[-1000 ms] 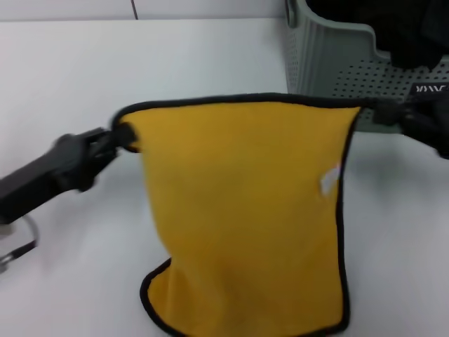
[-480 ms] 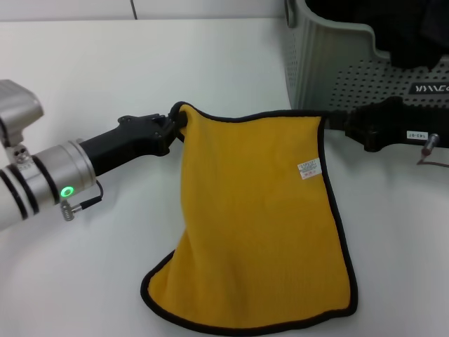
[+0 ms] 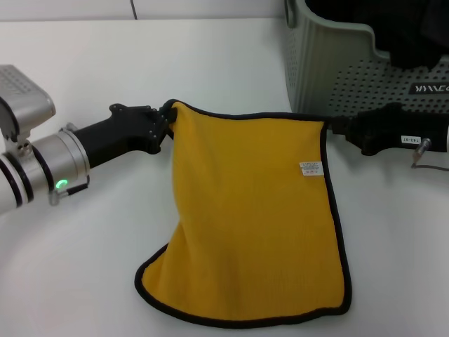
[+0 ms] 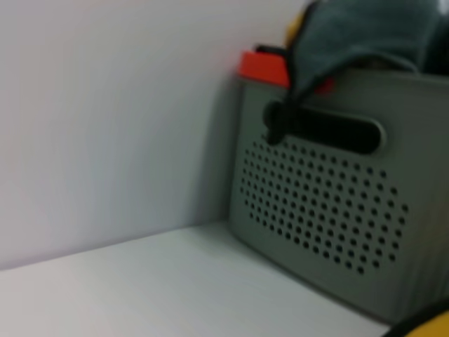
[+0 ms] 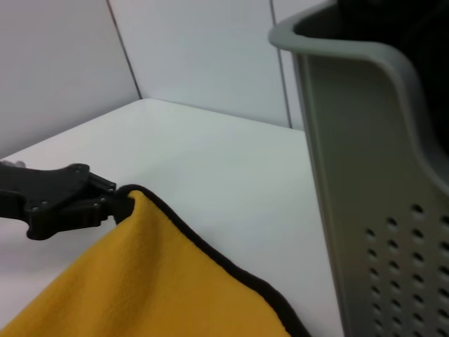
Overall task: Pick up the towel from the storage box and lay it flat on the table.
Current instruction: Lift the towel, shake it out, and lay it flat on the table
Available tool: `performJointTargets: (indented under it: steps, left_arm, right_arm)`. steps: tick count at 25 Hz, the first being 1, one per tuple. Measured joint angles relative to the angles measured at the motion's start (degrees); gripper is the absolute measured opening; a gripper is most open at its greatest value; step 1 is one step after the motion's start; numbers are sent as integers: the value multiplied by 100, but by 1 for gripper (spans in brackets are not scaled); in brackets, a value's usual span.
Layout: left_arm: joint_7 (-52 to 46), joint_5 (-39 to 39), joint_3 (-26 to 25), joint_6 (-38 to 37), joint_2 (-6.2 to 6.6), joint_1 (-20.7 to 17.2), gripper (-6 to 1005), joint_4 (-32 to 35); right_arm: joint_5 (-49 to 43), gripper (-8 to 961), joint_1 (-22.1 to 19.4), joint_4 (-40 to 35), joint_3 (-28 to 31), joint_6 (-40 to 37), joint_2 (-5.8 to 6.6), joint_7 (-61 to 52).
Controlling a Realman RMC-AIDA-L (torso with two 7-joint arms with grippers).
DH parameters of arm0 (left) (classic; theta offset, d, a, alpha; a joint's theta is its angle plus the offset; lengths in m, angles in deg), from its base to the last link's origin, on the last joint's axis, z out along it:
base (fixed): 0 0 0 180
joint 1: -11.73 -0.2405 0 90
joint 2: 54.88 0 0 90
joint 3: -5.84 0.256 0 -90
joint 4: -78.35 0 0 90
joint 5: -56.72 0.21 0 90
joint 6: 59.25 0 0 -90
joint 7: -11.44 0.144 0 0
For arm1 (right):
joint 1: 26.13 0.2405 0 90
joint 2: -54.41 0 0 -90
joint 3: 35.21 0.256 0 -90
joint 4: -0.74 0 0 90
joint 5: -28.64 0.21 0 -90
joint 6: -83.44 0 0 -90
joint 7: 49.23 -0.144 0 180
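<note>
You have the towel (image 3: 256, 210) pinched by its 2 top corners, left gripper (image 3: 167, 119) and right gripper (image 3: 335, 126) stretching it beside the box (image 3: 323, 63), lower half on the table (image 3: 175, 56); uneven release risks bunching.

The towel (image 3: 252, 217) hangs between both grippers, lower edge on the table (image 3: 140, 63); the storage box (image 3: 330, 63) stands behind, right.
</note>
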Motion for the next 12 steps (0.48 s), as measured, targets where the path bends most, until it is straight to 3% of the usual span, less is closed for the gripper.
performJointTargets:
  steps: [5,12]
  left_arm:
    - [-10,869,-9,386,50,-84,17,614]
    - [-1,2258,-63,855,-203,-734,18,2270]
  right_arm:
    - [-4,9,-9,6,-24,61,2,-3]
    - [-9,18,-18,3,-166,227,7,-78]
